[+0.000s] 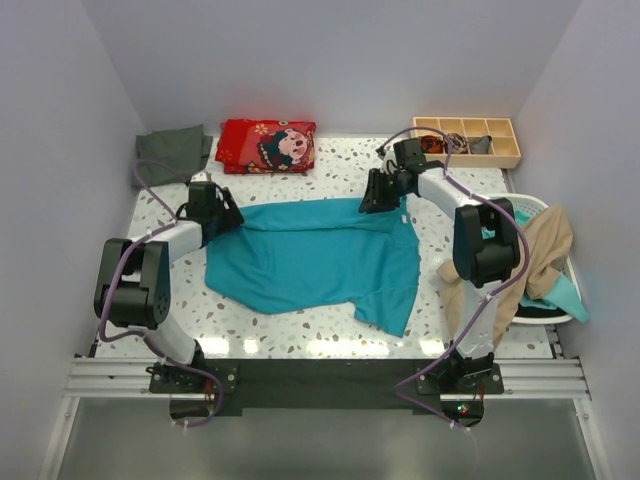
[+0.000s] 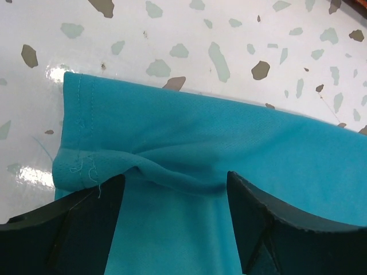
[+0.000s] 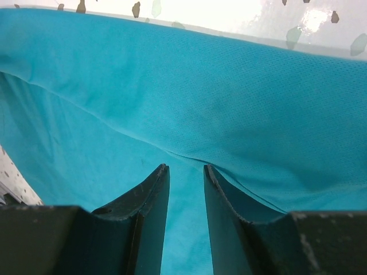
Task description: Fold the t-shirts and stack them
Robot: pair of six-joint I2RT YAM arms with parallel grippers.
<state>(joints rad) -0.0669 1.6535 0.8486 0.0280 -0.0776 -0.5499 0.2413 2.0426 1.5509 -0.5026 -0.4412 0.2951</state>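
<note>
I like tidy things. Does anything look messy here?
Yes. The beige t-shirt spills over the white basket's rim at the right, and the teal t-shirt lies crooked and wrinkled on the table.

Teal t-shirt (image 1: 315, 255) spread before me
Grey-green t-shirt (image 1: 172, 152) folded far left; beige t-shirt (image 1: 548, 248) draped over the basket (image 1: 530, 202), right.

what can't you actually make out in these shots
1. Right wrist view: whether the narrowly parted jaws pinch the teal t-shirt; only teal shows in the gap.
2. Top view: what lies in the wooden tray is too small.
3. Top view: the basket inside is covered by the beige t-shirt.
</note>
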